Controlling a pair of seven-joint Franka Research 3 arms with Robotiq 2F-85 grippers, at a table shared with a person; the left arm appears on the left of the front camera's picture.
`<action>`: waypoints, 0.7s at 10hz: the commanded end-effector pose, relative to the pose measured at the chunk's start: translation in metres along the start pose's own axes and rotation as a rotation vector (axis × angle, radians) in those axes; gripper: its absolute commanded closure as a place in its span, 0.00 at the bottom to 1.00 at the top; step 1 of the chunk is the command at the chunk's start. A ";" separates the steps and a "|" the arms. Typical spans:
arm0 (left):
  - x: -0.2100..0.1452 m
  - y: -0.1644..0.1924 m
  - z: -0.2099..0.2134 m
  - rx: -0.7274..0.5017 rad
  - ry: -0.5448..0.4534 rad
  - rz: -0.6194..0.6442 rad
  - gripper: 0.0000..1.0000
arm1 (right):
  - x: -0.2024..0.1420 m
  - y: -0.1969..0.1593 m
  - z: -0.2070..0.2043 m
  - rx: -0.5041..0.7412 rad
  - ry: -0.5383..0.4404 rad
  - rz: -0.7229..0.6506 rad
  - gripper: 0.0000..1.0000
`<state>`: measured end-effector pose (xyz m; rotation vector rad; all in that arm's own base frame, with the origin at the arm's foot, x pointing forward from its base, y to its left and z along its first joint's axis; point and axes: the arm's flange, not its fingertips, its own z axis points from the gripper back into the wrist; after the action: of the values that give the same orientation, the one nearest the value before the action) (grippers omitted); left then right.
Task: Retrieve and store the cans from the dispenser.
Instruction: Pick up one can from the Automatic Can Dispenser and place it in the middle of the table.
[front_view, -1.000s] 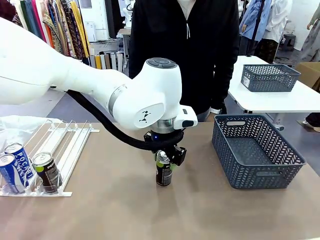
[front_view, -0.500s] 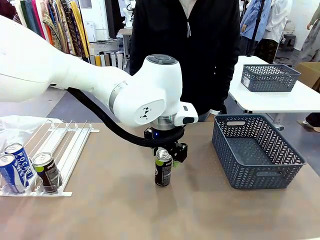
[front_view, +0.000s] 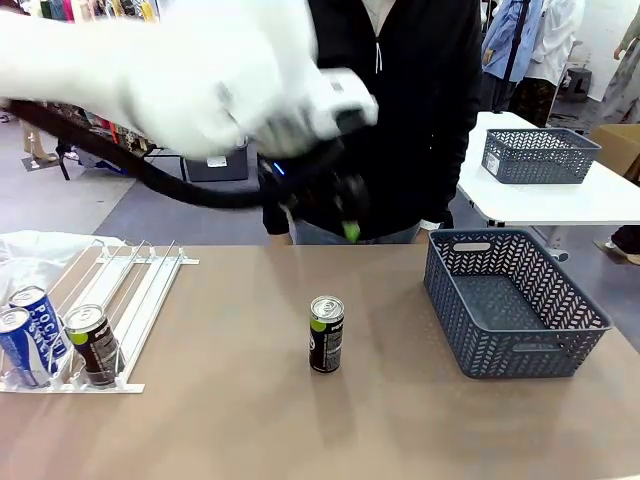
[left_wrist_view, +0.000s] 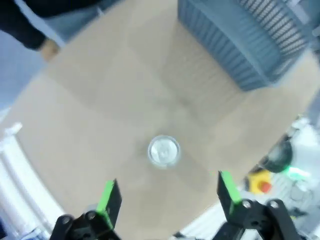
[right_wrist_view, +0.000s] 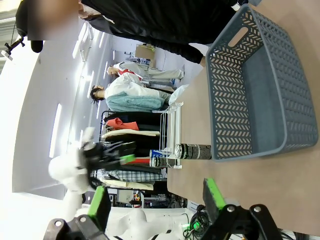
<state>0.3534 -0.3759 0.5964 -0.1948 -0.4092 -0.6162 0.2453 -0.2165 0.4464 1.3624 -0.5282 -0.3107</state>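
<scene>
**One can out on the table, nothing in the basket yet**

Here's where things stand. One small dark drink can with a green mark and a silver top (front_view: 326, 334) is standing upright in the middle of the tan table (front_view: 220, 420). It sits roughly between the flat white plastic rail dispenser (front_view: 140, 290) on the left and the blue-grey lattice plastic basket (front_view: 445, 280) on the right, and it touches neither.

The left gripper (left_wrist_view: 166, 194) is up in the air over it with its green pads spread wide and nothing between them. In the wrist view the can's top sits well below, so it's not gripped. From the front that arm is just a blurry white smear over the far side of the table, in front of the person in the black top (front_view: 400, 100). The right gripper (right_wrist_view: 155, 197) hangs off to the side, jaws apart and empty too.

The basket looks empty, as far as I can see into it. At the near end of the dispenser sit two blue-and-white cans (front_view: 40, 312) and one dark can in the rack (front_view: 93, 345).

My read is one can retrieved and none stored, assuming the basket is where they go. That leaves the table can plus the three in the rack, so it's early days.
</scene>
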 end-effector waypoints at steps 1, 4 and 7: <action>-0.051 0.094 0.080 -0.127 0.005 0.097 0.00 | 0.001 0.000 0.001 0.011 -0.003 0.026 0.00; -0.144 0.242 0.156 -0.595 0.016 0.246 0.00 | 0.001 0.000 0.001 0.011 -0.003 0.026 0.00; -0.277 0.350 0.149 -0.722 -0.121 0.679 0.00 | 0.001 0.000 0.001 0.011 -0.003 0.026 0.00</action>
<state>0.3027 0.0912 0.6139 -0.9753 -0.1906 -0.1952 0.2449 -0.2171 0.4463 1.3621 -0.5288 -0.3124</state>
